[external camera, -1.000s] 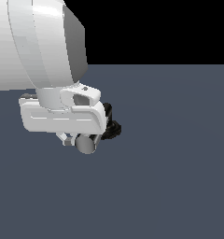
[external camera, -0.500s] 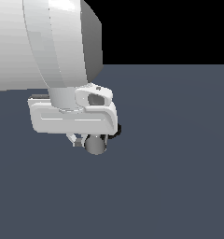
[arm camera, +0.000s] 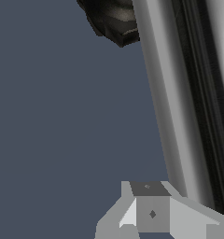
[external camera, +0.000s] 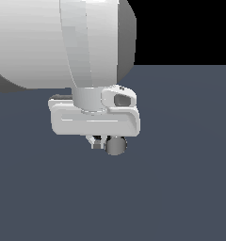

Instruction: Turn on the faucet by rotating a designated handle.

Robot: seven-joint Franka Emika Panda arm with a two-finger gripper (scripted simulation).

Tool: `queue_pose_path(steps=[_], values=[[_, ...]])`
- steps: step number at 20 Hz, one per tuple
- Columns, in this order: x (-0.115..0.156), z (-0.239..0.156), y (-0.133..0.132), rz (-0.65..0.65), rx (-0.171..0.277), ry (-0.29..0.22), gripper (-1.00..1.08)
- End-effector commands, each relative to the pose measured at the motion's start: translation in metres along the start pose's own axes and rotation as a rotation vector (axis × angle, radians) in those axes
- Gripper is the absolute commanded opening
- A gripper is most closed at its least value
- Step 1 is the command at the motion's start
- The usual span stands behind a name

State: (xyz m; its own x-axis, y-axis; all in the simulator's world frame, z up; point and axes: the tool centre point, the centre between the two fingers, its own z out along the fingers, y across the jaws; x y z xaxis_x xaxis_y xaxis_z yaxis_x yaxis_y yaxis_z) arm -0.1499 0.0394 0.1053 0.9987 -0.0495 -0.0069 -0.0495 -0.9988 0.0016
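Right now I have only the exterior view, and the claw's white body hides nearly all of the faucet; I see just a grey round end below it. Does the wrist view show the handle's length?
Observer: Yes. In the wrist view the handle is a long chrome bar running across the whole picture.
Operator: Is the base in sight there?
Observer: Part of it. The black base shows at the picture's edge, next to the bar.
Operator: Are both fingers around the bar?
Observer: Only one finger shows. It is close beside the bar, but I cannot tell whether it touches.
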Motion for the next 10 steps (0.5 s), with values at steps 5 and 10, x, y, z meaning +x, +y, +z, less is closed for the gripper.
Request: queue_pose_path(steps=[5,10], values=[[0.012,0.004,0.049,0.041,0.002,0.007,-1.00],[0.013,0.004,0.073,0.041,0.002,0.007,-1.00]])
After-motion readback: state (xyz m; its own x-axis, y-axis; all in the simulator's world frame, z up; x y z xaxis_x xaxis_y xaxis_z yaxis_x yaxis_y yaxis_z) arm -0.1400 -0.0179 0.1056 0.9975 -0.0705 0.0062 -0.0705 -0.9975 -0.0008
